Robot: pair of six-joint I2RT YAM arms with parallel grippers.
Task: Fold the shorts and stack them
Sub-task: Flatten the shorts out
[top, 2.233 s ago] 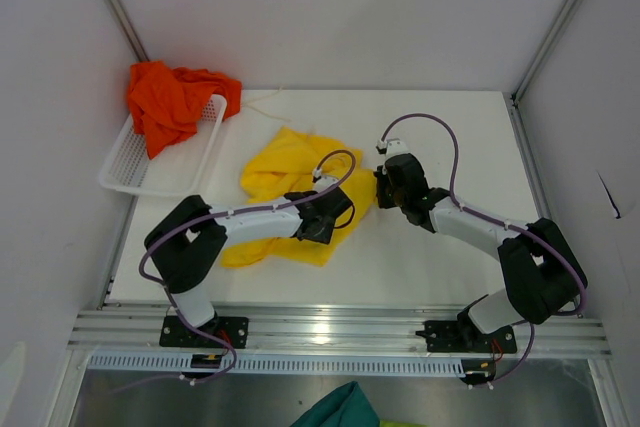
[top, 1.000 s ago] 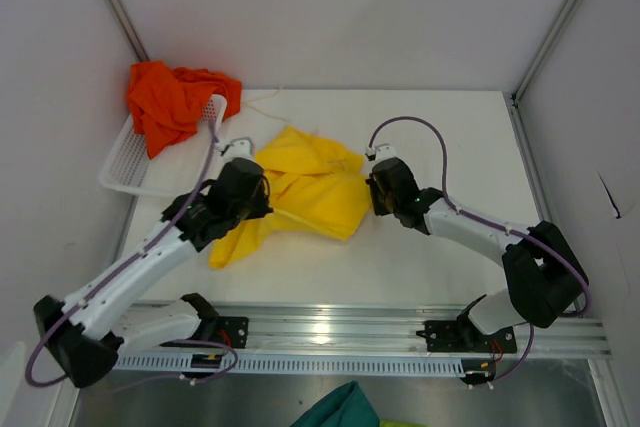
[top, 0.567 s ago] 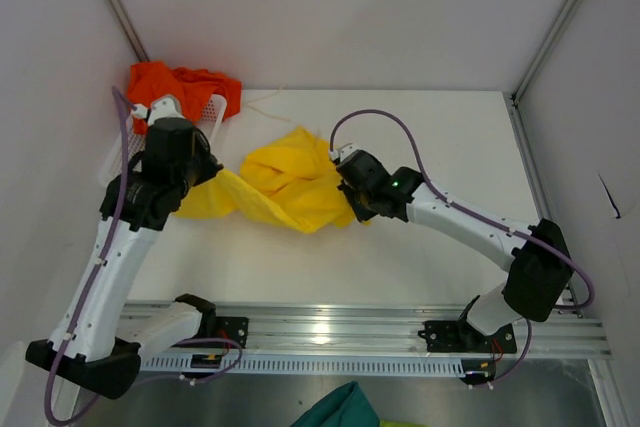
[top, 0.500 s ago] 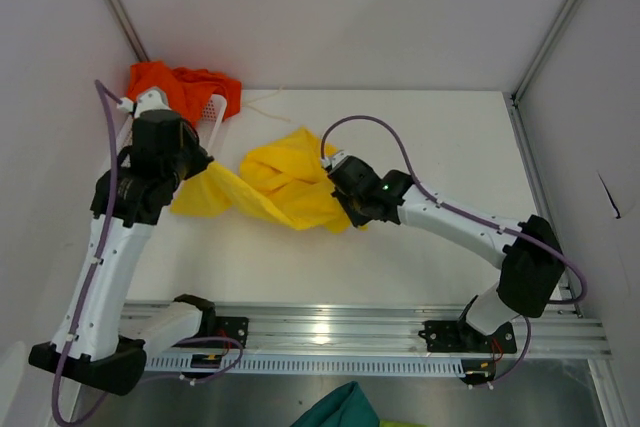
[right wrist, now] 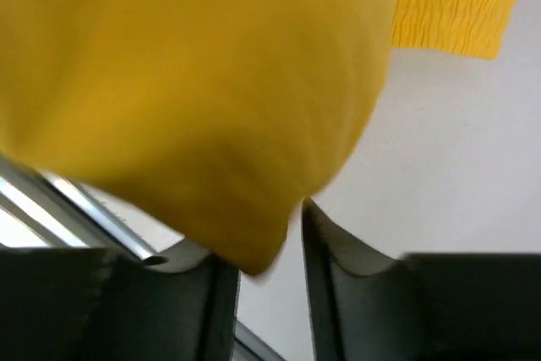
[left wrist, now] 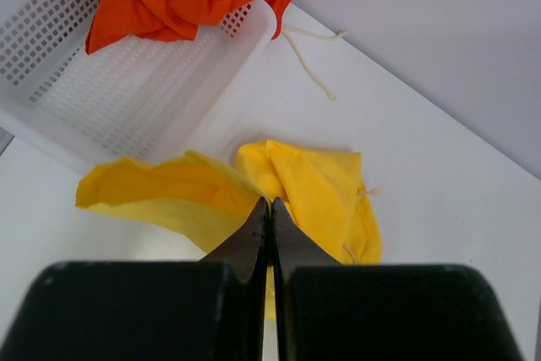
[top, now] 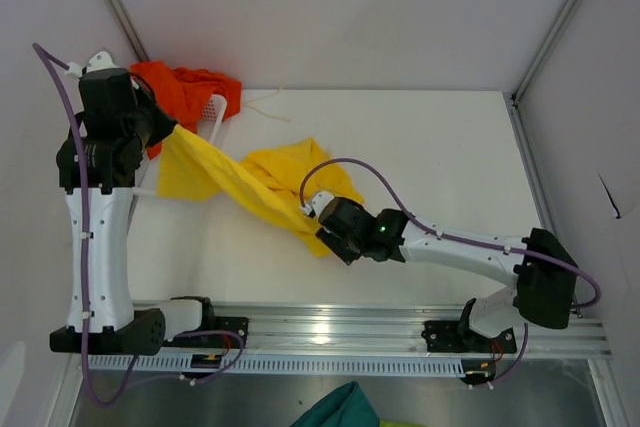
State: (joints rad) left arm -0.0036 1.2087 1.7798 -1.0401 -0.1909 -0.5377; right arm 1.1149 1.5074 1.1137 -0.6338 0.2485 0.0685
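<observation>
The yellow shorts [top: 250, 182] hang stretched from high on the left down to the table middle. My left gripper [top: 160, 127] is raised beside the basket, shut on their upper end. In the left wrist view its jaws [left wrist: 270, 205] meet with yellow fabric [left wrist: 321, 192] under them. My right gripper [top: 322, 230] is at the lower end of the cloth, open. In the right wrist view, yellow fabric [right wrist: 186, 82] drapes over the left finger and bare table shows between the fingers of the right gripper [right wrist: 266, 243]. The orange-red shorts [top: 190, 87] lie bunched in the basket [left wrist: 127, 90].
The white mesh basket [top: 214, 115] sits at the table's far left corner. A loose white cord [top: 262, 102] lies on the table beside it. A teal cloth [top: 340, 409] lies below the near rail. Walls close in on both sides.
My left arm has swung up and to the left, lifting one end of the yellow shorts. My right gripper has moved left and nearer, and its jaws have parted.
</observation>
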